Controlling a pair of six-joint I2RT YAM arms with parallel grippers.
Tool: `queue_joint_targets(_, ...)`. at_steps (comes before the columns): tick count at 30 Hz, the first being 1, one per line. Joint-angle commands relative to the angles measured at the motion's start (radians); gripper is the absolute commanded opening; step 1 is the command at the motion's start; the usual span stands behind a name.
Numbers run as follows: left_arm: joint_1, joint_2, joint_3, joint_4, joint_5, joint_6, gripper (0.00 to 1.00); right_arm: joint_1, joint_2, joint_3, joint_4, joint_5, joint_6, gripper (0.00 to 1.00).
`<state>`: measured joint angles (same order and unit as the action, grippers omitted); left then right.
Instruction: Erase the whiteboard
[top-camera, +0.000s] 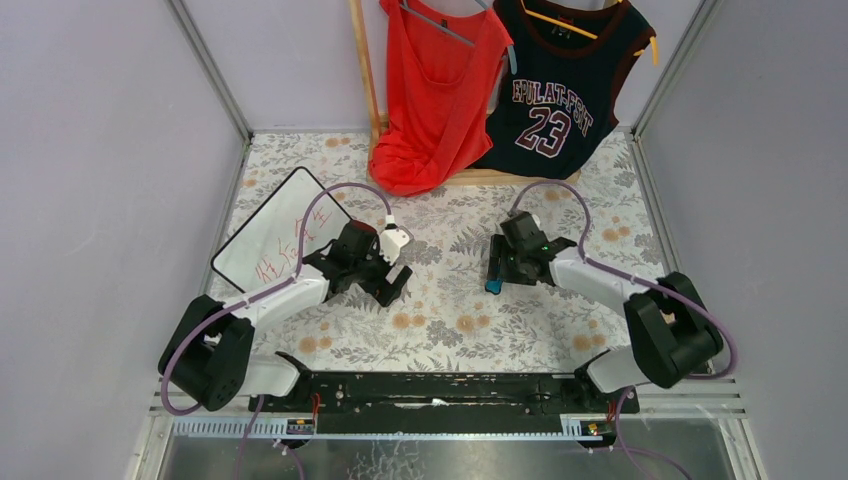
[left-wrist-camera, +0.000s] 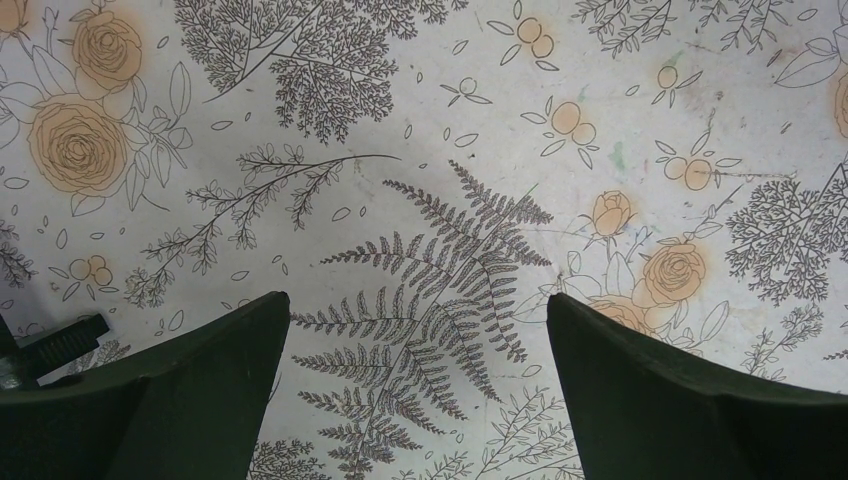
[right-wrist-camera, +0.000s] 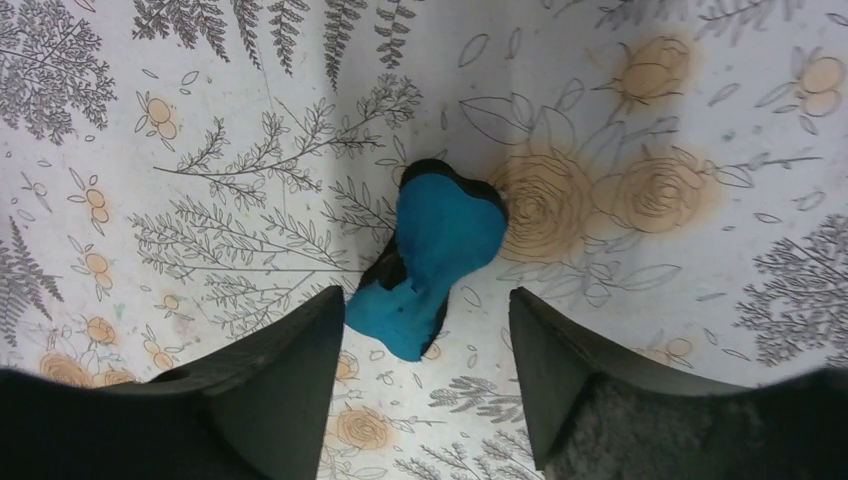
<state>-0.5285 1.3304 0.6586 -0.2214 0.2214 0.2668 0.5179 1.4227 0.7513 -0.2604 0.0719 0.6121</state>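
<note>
Black fingers of the right gripper (right-wrist-camera: 425, 300) stand partly spread to either side of a blue eraser (right-wrist-camera: 440, 230) lying on the floral bench (top-camera: 450, 320). They are not yet pinching it. The eraser's long axis runs away from the fingers, so they would close across its width. The left gripper (left-wrist-camera: 418, 300) hangs with its fingers spread wide over bare bench, holding nothing. Farther back and to the left lies the whiteboard (top-camera: 275, 225), flat, with its long axis slanting from near-left to far-right and red marks (top-camera: 290, 250) on it. It sits just beside the left arm and well apart from the right, so I judge the eraser must cross leftward. Beyond it hang a red top (top-camera: 440, 90) and a dark jersey (top-camera: 560, 90).
</note>
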Motion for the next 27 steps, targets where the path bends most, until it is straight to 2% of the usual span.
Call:
queue_joint_targets(1, 0.000, -0.024, -0.013, 0.033, 0.007, 0.013, 1.00, 0.043, 0.070, 0.089, 0.006, 0.055, 0.056, 0.64)
queue_joint_targets(6, 0.000, -0.023, -0.018, 0.034, 0.008, 0.015, 1.00, 0.070, 0.139, 0.127, 0.014, 0.063, 0.068, 0.60)
queue_joint_targets(12, -0.001, -0.026, -0.017, 0.032, 0.012, 0.014, 1.00, 0.079, 0.146, 0.118, 0.013, 0.089, 0.072, 0.58)
queue_joint_targets(19, -0.001, -0.022, -0.013, 0.031, 0.016, 0.012, 1.00, 0.079, 0.107, 0.085, -0.002, 0.133, 0.053, 0.48)
queue_joint_targets(24, -0.001, -0.020, -0.013, 0.030, 0.014, 0.015, 1.00, 0.079, 0.132, 0.082, -0.001, 0.119, 0.040, 0.36)
queue_joint_targets(27, -0.001, -0.022, -0.013, 0.028, 0.012, 0.015, 1.00, 0.079, 0.142, 0.071, 0.015, 0.101, 0.039, 0.33)
